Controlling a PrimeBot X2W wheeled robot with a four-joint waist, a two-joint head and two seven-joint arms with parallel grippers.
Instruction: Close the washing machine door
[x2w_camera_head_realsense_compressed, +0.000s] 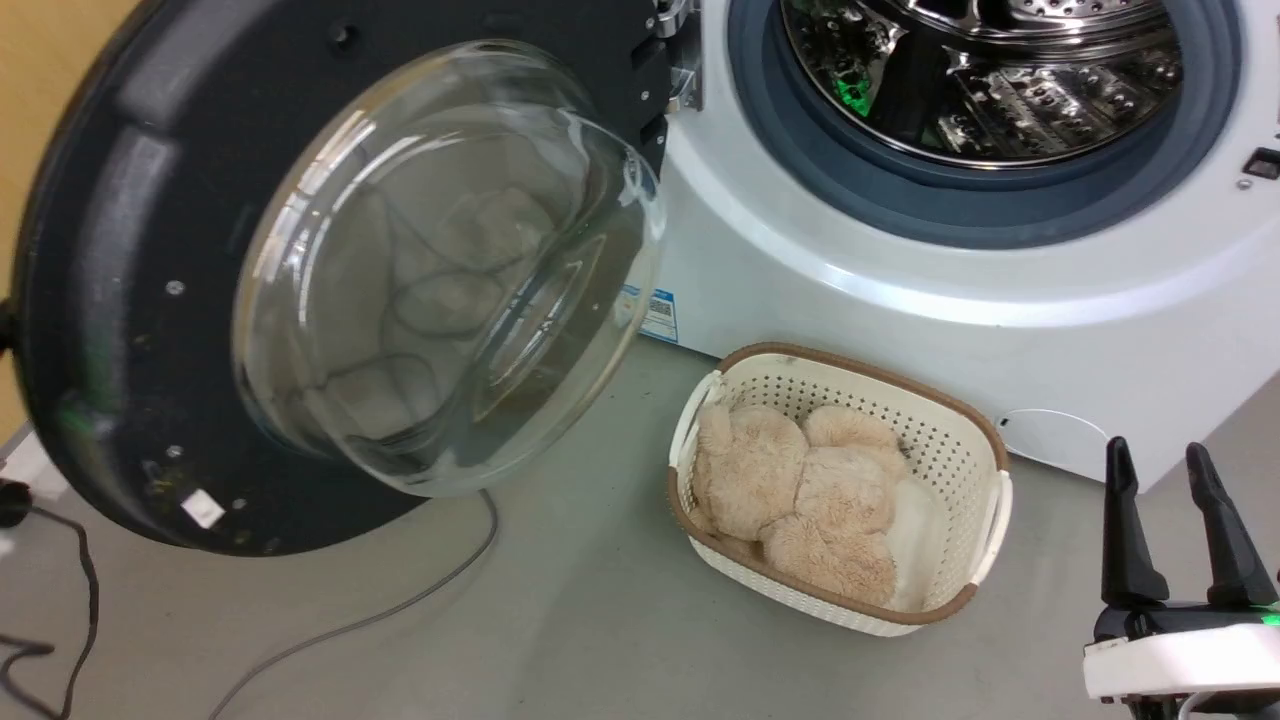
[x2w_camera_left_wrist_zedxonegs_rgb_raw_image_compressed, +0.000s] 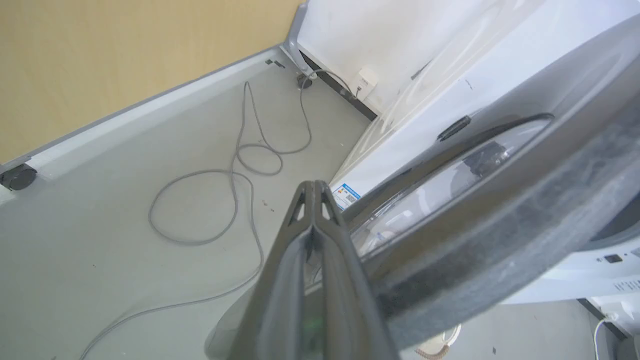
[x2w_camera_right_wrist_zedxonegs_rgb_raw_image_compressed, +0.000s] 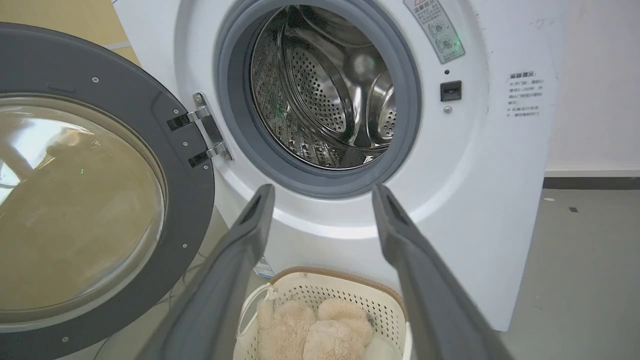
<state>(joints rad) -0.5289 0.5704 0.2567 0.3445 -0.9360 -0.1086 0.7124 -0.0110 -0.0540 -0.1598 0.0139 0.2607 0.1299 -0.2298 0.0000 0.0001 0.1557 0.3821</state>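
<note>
Black and glossy, the washing machine door (x2w_camera_head_realsense_compressed: 100, 300) stands swung wide open at the left, its glass bowl (x2w_camera_head_realsense_compressed: 450, 270) bulging outward. In the left wrist view the left tool (x2w_camera_left_wrist_zedxonegs_rgb_raw_image_compressed: 314, 187) has its fingers pressed together, empty, just beside the door's outer rim. The door hangs on a hinge (x2w_camera_head_realsense_compressed: 672, 40) from the white washing machine (x2w_camera_head_realsense_compressed: 900, 290), whose steel drum (x2w_camera_head_realsense_compressed: 1000, 90) is exposed. On the floor below sits a cream basket (x2w_camera_head_realsense_compressed: 980, 440) holding a beige plush toy (x2w_camera_head_realsense_compressed: 800, 480). At the lower right, the right tool (x2w_camera_head_realsense_compressed: 1157, 450) is spread open, holding nothing.
</note>
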